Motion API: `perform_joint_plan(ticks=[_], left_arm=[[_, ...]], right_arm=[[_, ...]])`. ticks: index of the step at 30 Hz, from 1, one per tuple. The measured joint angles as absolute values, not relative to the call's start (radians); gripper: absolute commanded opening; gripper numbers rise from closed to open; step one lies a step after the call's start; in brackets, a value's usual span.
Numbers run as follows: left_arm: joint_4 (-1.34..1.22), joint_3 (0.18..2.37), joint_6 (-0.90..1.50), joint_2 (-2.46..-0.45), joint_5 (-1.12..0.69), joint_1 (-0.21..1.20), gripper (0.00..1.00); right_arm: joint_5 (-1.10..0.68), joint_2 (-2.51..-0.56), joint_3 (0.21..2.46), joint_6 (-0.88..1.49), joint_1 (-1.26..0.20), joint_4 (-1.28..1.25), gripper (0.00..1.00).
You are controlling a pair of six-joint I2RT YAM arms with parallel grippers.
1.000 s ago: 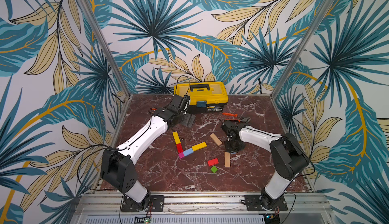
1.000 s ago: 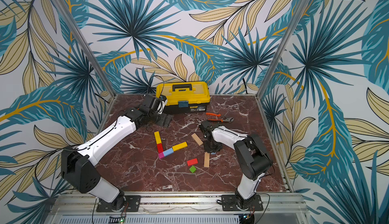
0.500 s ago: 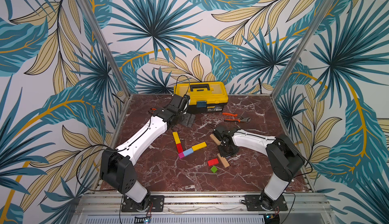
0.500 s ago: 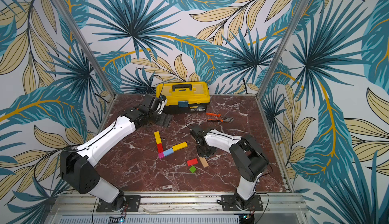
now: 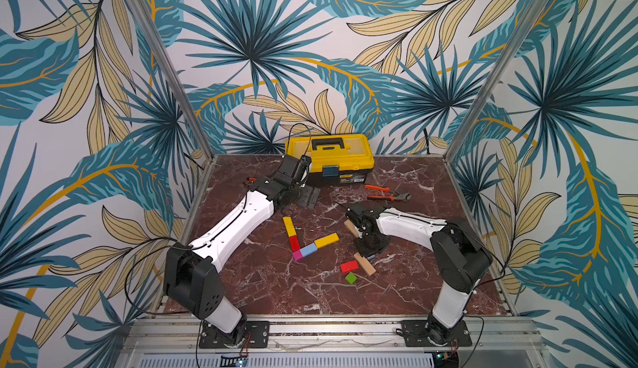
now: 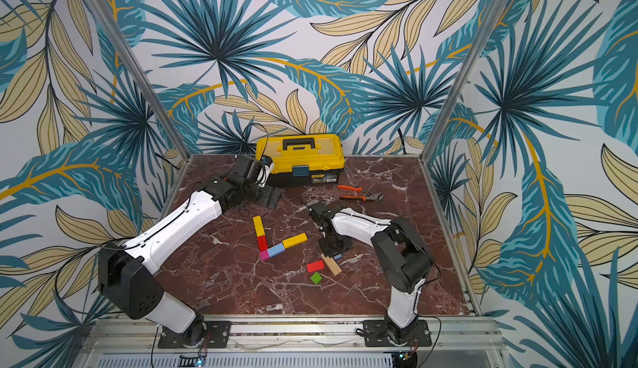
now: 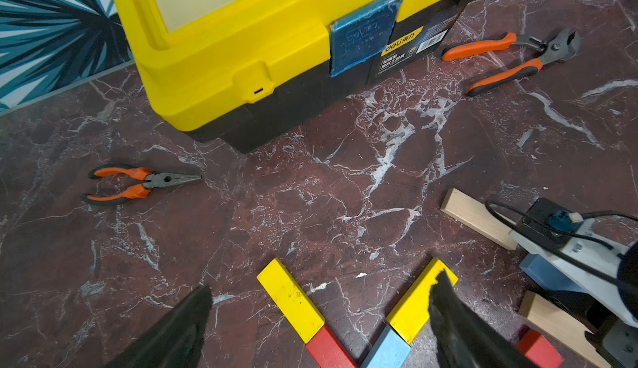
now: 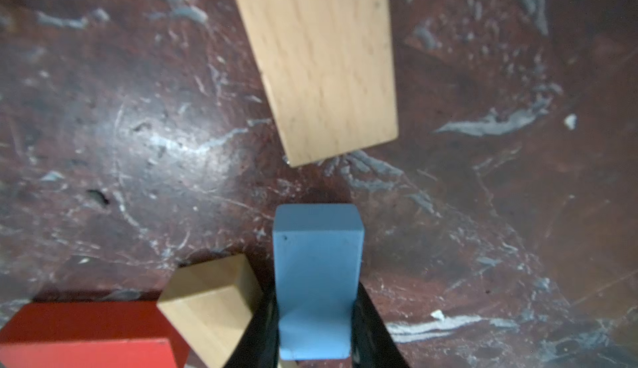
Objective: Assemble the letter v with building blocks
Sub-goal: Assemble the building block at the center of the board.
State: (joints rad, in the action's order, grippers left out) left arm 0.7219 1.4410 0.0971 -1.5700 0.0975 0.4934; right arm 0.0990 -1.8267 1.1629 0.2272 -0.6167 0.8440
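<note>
A V of building blocks lies mid-table: yellow bar (image 5: 289,226), red block (image 5: 294,243), magenta cube (image 5: 297,255), light-blue block (image 5: 308,250), yellow bar (image 5: 326,240). My right gripper (image 5: 369,255) points down just right of it, shut on a second light-blue block (image 8: 317,280). A tan bar (image 5: 364,263) lies against that gripper's front, beside a loose red block (image 5: 349,266) and a green cube (image 5: 351,278). Another tan bar (image 5: 351,228) is partly hidden behind the right arm. My left gripper (image 7: 322,281) hangs open near the toolbox, holding nothing.
A yellow toolbox (image 5: 329,157) stands at the back. Orange-handled cutters (image 5: 386,193) lie to its front right, and needle-nose pliers (image 7: 138,185) lie at the back left behind my left arm. Metal frame posts and patterned walls close in the table.
My right gripper has moved forward and left with the light-blue block. The front tan bar has swung from upright to slanted, ending next to the red block. The left arm has not moved.
</note>
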Motion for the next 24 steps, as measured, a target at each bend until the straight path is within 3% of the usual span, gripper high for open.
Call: perform_joint_plan(ticks=[24], left_arm=[[0.722, 1.441, 0.097, -1.569, 0.109, 0.493, 0.99]], right_arm=[[0.074, -1.865, 1.202, 0.178, -0.579, 0.862, 0.24]])
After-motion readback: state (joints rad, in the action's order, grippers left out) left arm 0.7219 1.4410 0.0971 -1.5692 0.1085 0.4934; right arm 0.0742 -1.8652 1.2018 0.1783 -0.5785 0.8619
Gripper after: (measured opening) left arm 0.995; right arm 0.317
